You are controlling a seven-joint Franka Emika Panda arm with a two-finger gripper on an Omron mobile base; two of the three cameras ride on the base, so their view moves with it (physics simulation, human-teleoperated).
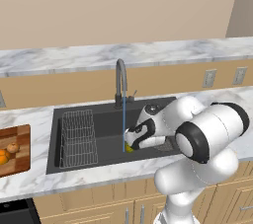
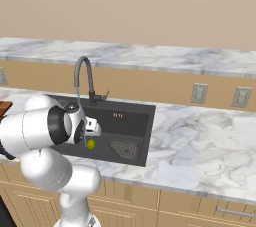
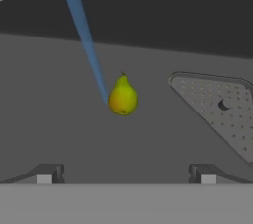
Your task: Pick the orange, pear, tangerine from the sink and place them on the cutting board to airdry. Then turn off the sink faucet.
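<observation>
1. The robot's two-finger hand (image 3: 126, 172) hung low inside the large dark grey rectangular sink (image 1: 106, 119), its two dark fingertips (image 3: 48, 172) spread wide apart with nothing between them.
2. The small yellow-green pear (image 3: 123, 97) lay on the sink floor straight ahead of the hand, centred between the fingertips but clear of them, its stem end pointing away from the hand.
3. A thin blue stream of water (image 3: 81, 30) from the tall dark grey gooseneck faucet (image 1: 120, 84) came down just beside the pear, on the side of the left fingertip in the hand view, and met the floor right at the fruit.
4. The roughly triangular perforated drain grate (image 3: 220, 112) sat on the sink floor ahead of the hand and off to the side of the other fingertip, apart from the pear.
5. The wire rack (image 1: 77, 136) stood in the sink's far end, well away from the hand.
6. On the white marble surface (image 1: 29, 176) beyond that end lay the striped wooden cutting board (image 1: 15, 161), with two orange fruits (image 1: 7, 153) resting on it, well apart from the hand.
</observation>
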